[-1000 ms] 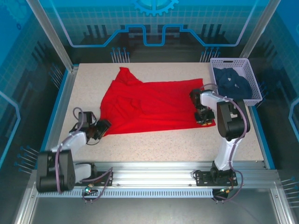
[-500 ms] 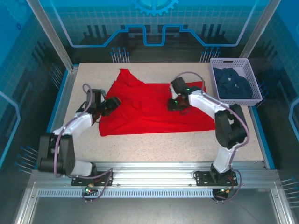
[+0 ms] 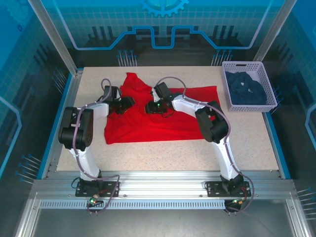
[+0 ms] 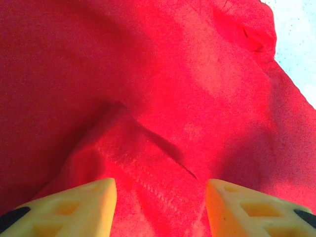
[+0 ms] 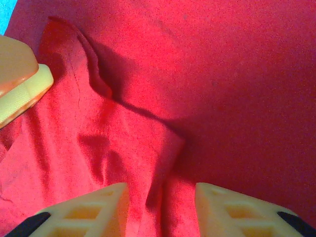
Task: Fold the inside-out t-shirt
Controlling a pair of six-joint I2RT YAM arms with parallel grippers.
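The inside-out t-shirt lies spread across the middle of the table, plain red side up, with one sleeve bunched at the back left. My left gripper is low over its upper left part. Its yellow fingers stand apart, and a stitched ridge of the red cloth runs between them. My right gripper faces it from the right, close by. In the right wrist view this gripper is open over a raised pleat of cloth. A fingertip of the left gripper shows at that view's upper left.
A white basket at the back right corner holds a dark navy garment. A strip of bare speckled tabletop runs along the front of the shirt. Blue frame rails border the table on both sides.
The right gripper swept left from the shirt's right edge to its middle and its jaws opened. The left gripper moved from the front left corner up onto the shirt's upper left.
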